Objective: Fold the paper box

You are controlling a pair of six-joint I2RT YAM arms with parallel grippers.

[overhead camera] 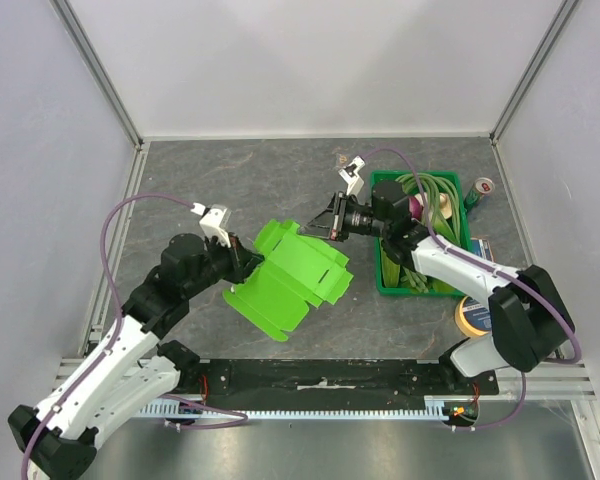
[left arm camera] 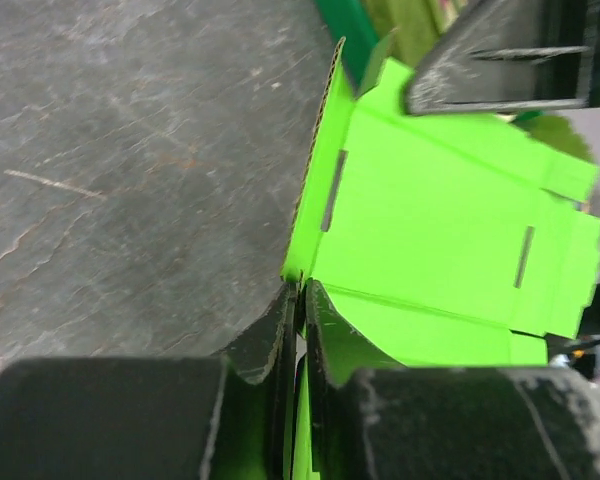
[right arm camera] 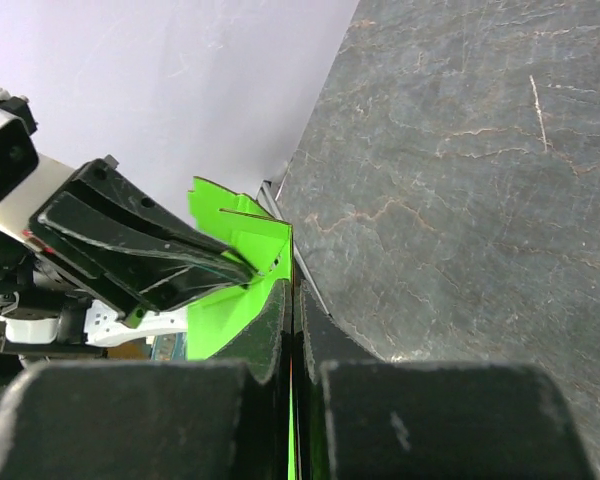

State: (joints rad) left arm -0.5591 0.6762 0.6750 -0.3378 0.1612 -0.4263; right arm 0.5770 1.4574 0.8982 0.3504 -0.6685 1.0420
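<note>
Robot test cell in a lab. The worktop (overhead camera: 280, 170) is a dark stone-look sheet, boxed in on three sides by plain white panels (overhead camera: 310, 60) set in aluminium frame posts (overhead camera: 98, 70). Two white-and-black robot arms, the left arm (overhead camera: 130, 330) and the right arm (overhead camera: 460, 265), sit on a black base plate (overhead camera: 310, 378) at the near edge, with purple cable (overhead camera: 115, 225) looping off each. Staged props lie to the right: a green crate (overhead camera: 405, 292) of vegetables, a drink can (overhead camera: 481, 188) and a tape roll (overhead camera: 469, 316).

Grey stone-look table (overhead camera: 280, 170) — white walls (overhead camera: 310, 60), alu frame (overhead camera: 98, 75).
</note>
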